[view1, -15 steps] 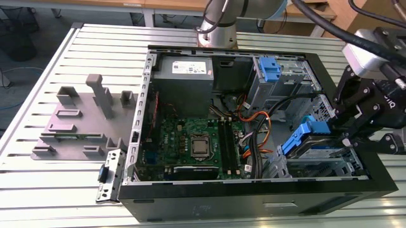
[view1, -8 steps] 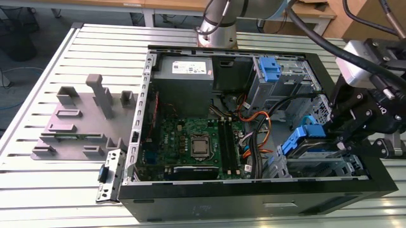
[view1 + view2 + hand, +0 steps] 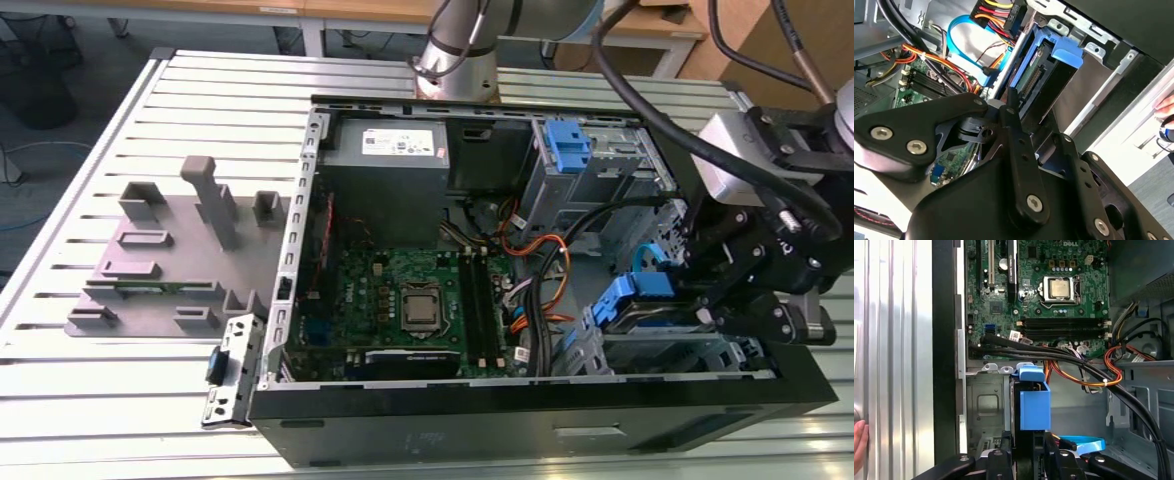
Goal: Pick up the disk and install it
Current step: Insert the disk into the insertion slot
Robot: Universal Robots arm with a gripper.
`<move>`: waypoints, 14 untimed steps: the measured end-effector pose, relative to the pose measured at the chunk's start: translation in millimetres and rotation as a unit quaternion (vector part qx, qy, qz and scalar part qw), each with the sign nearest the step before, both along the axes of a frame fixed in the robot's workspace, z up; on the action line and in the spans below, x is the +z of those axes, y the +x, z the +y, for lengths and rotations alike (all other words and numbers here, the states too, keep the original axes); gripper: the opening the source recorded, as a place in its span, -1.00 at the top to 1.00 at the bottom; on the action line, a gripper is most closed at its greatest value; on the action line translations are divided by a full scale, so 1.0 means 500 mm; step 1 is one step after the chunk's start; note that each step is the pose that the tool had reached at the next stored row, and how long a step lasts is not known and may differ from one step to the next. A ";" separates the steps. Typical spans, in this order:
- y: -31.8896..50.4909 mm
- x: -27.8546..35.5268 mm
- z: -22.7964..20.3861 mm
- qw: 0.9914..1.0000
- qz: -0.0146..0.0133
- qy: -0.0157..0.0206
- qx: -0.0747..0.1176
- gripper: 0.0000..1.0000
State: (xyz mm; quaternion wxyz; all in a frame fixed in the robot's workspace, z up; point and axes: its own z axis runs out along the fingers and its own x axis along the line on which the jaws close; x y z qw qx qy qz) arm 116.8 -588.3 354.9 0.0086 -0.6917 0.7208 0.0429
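Ribbed grey surface [image 3: 200,90] bears the open black computer case [image 3: 534,432]; our claw [image 3: 1026,460] pinches the blue-railed metal disk [image 3: 1034,405] edgewise, we judge, to match its grey bay [image 3: 985,405].

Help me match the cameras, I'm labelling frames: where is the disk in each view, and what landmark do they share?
Exterior view: the disk is at the exterior view's right, at the case's drive cage.
Second wrist view: the disk stands beside the blue ribbon cable.
First wrist view: the disk sits next to the black cable bundle.
Shared landmark: the green motherboard.
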 end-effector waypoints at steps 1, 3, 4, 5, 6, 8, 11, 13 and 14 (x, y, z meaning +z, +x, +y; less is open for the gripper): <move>0.000 0.000 -0.0001 1.000 0.000 0.000 0.000 0.30; 0.000 0.000 -0.0001 1.000 0.000 0.000 0.000 0.30; 0.000 0.000 -0.0001 1.000 0.000 0.000 0.000 0.30; 0.000 0.000 -0.0001 1.000 0.000 0.000 0.000 0.30; 0.000 0.000 -0.0002 1.000 0.000 0.000 0.000 0.29; 0.000 -0.001 -0.0002 1.000 0.000 0.000 0.000 0.17; 0.000 0.000 0.0000 1.000 0.000 0.000 0.000 0.17; 0.000 0.000 -0.0001 1.000 0.000 0.000 0.000 0.17; 0.000 0.000 -0.0001 1.000 0.000 0.000 0.000 0.17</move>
